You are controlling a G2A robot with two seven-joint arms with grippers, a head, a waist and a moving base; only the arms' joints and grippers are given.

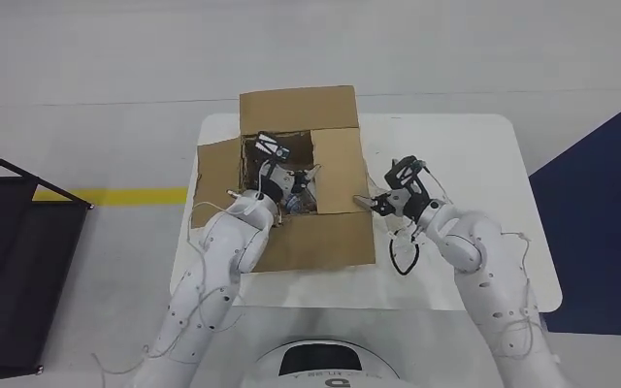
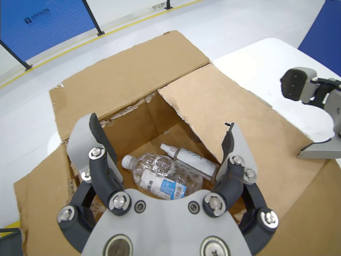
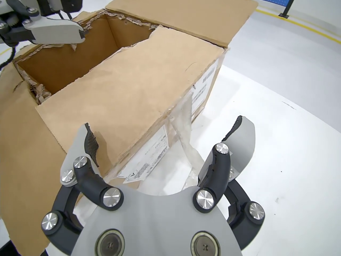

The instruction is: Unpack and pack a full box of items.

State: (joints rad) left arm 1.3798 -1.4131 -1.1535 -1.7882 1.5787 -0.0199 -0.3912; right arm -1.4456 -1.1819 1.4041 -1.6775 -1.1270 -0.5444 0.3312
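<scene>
White table (image 1: 456, 155), grey floor (image 1: 310, 48) (blue panels (image 2: 53, 1)) — box (image 1: 338, 170)

The clear bottle (image 2: 159, 173) in the box (image 2: 120, 81) bears a barcode label (image 2: 163, 187), its print illegible. White labels (image 3: 205, 86) on the box's side cannot be read either

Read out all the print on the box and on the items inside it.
On the clear bottle: a label with print and a barcode, too blurred to read.
On the white spray bottle: a faint marking, unreadable.
On the paper labels on the side of the box: lines of print, too small to read.
Nothing here can be quoted.
</scene>
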